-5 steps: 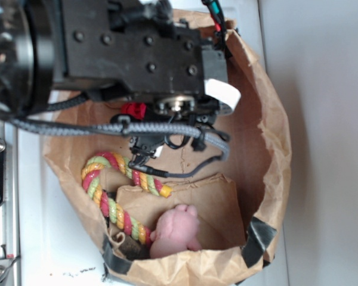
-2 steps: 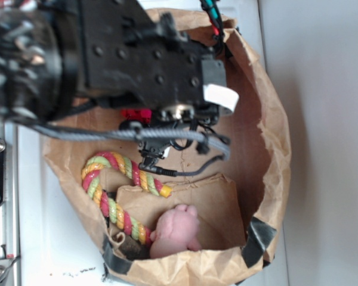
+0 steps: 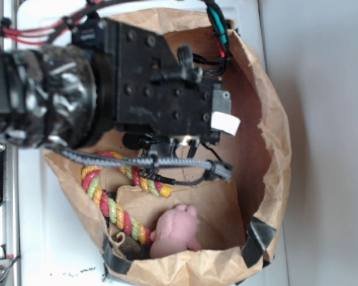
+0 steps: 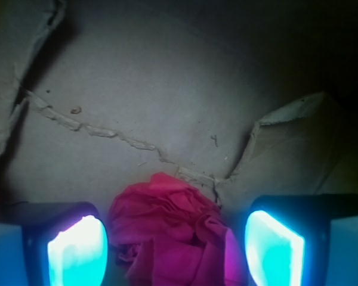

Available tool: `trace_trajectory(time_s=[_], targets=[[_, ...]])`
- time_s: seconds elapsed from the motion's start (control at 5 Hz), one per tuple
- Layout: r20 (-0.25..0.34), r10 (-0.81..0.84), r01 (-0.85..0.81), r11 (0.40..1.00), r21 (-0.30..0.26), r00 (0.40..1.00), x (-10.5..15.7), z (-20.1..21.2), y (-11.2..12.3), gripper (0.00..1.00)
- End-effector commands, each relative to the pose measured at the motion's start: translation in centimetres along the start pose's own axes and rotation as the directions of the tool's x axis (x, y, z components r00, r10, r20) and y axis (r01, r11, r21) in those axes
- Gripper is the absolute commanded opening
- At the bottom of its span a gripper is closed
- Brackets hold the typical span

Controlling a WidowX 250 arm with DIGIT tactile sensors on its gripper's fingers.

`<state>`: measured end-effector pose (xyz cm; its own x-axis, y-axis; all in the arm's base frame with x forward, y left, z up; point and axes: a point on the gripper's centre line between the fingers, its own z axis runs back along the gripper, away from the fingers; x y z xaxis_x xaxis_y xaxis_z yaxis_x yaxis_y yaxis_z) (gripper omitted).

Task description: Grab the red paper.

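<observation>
In the wrist view the red paper (image 4: pixel 167 229), a crumpled rose-like ball, lies on the brown bag floor between my two glowing fingertips. My gripper (image 4: pixel 176 247) is open and straddles it, one pad (image 4: pixel 77 250) at its left and the other pad (image 4: pixel 274 247) at its right. Neither pad visibly presses it. In the exterior view the arm's black wrist block (image 3: pixel 161 89) reaches down into the paper bag (image 3: pixel 274 137) and hides both the red paper and the fingers.
A red-yellow-green rope toy (image 3: pixel 107 202) curves along the bag's left side, partly under the arm's cables. A pale pink plush lump (image 3: pixel 176 229) sits at the bag's near end on a cardboard flap (image 3: pixel 209 199). Torn cardboard edges (image 4: pixel 107 132) cross the bag floor.
The arm's body has shifted toward the rope toy and deeper over the bag. The red patch seen under it earlier is now covered. Rope toy and plush have not moved.
</observation>
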<state>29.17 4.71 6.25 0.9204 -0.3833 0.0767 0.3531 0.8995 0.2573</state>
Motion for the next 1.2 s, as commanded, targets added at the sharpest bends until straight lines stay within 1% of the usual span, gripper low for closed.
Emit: trace_trajectory(time_s=[0.0,0.4,0.6,0.8,1.0], targets=[[0.036,-0.006,0.005,1.000,0.022,0.999,0.7,1.1,0.5,1.00],[0.036,-0.006,0.005,1.000,0.022,0.999,0.7,1.1,0.5,1.00],[0.001,-0.026,0.026,1.000,0.013,1.000,0.2,-0.2,-0.1,1.00],[-0.023,-0.065,0.063,0.996,-0.061,0.998,-0.6,-0.9,-0.6,1.00],[-0.021,-0.060,0.058,0.997,-0.059,0.998,-0.8,-1.2,-0.6,1.00]])
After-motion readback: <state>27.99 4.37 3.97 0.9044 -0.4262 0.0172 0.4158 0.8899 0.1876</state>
